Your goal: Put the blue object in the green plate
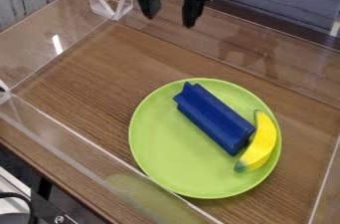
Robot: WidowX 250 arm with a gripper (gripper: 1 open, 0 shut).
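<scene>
The blue object (213,116) lies flat inside the green plate (162,148), set on a diagonal that runs from about ten o'clock to four o'clock across the plate's upper right half. It is a long, dark-blue rectangular block with a raised ridge along its top, giving it a stepped profile; its length covers roughly two thirds of the plate's width. Its lower right end touches or sits just beside a yellow banana-shaped toy (260,143), which curves along the plate's rim at about three to four o'clock.

The gripper (172,7) hangs at the twelve o'clock edge of the view, well apart from the plate and above the far side of the wooden table (93,79). It points straight down, with its two dark fingers (150,3) spread wide and nothing between them; it is released and holds nothing. The arm above it is cut off by the top of the frame.

The plate is round, flat and lime green, resting on the wood-grain surface at about five o'clock from the centre, inside a clear plastic wall (54,138) that rings the table.
</scene>
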